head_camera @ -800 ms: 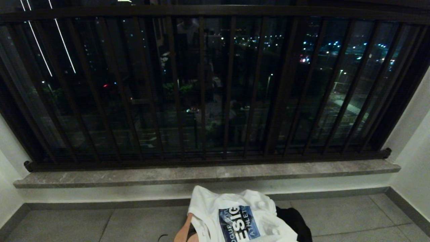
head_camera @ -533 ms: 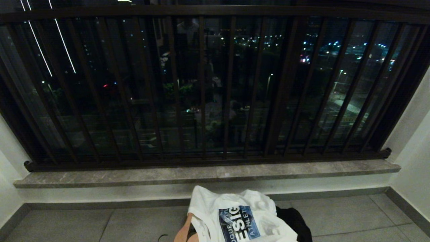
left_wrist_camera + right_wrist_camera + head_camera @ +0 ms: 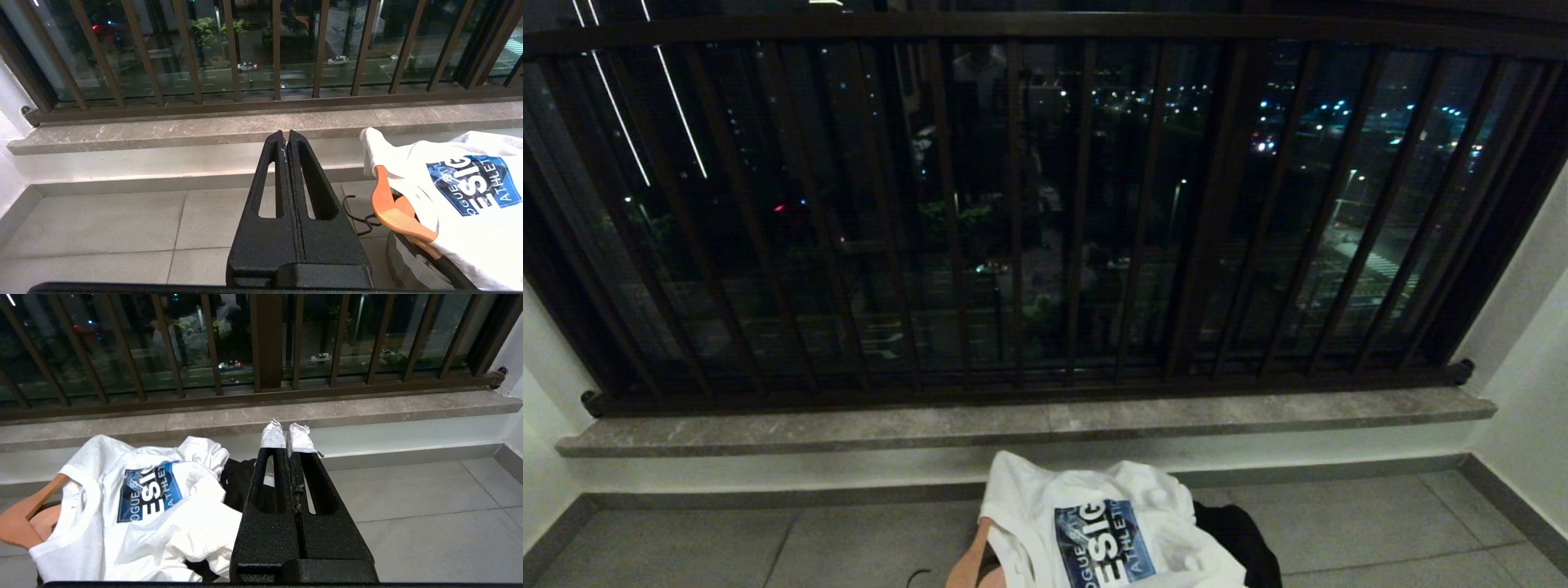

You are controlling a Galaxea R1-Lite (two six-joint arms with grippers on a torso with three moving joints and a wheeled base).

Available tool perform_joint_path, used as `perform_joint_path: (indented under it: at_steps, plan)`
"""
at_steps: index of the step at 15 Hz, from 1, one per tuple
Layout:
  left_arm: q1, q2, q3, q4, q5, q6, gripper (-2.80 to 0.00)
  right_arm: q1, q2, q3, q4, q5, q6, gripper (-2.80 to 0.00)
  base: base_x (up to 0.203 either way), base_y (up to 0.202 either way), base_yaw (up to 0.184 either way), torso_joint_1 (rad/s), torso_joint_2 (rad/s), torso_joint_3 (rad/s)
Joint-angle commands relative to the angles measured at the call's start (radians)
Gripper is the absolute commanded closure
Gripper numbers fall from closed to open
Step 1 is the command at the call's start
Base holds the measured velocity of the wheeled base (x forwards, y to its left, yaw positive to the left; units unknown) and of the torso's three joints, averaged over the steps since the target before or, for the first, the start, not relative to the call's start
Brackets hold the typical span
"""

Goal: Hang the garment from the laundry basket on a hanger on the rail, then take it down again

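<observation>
A white garment [image 3: 1094,531] with a blue printed patch lies bunched on the laundry basket below the ledge. It also shows in the left wrist view [image 3: 461,196] and the right wrist view [image 3: 143,506]. An orange wooden hanger [image 3: 392,208] sits in its neck opening, wire hook pointing out. Under it I see the dark rim of the laundry basket [image 3: 451,267]. The dark rail [image 3: 1045,26] tops the barred balcony railing. My left gripper [image 3: 285,134] is shut and empty, left of the garment. My right gripper [image 3: 288,430], with white-taped tips, is shut and empty to its right.
A black cloth [image 3: 1241,531] lies against the garment's right side. A grey stone ledge [image 3: 1029,420] runs under the vertical bars [image 3: 1013,212]. White walls [image 3: 1527,343] close in both sides. Grey floor tiles [image 3: 1380,523] lie around the basket.
</observation>
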Motion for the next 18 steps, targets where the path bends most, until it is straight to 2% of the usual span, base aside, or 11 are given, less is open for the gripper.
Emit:
perform_joint_path:
  at_steps: [1, 6, 18]
  plan:
    - [0.0, -0.001, 0.002, -0.001, 0.0, 0.0, 0.0, 0.0, 0.001, 0.0, 0.0, 0.0, 0.001, 0.0, 0.0, 0.0, 0.0, 0.0, 0.0, 0.0]
    - [0.0, -0.001, 0.002, -0.001, 0.0, 0.0, 0.0, 0.0, 0.001, 0.0, 0.0, 0.0, 0.001, 0.0, 0.0, 0.0, 0.0, 0.001, 0.0, -0.043]
    - [0.0, -0.001, 0.002, -0.001, 0.0, 0.0, 0.0, 0.0, 0.001, 0.0, 0.001, 0.0, 0.001, 0.0, 0.0, 0.0, 0.0, 0.001, 0.0, -0.19]
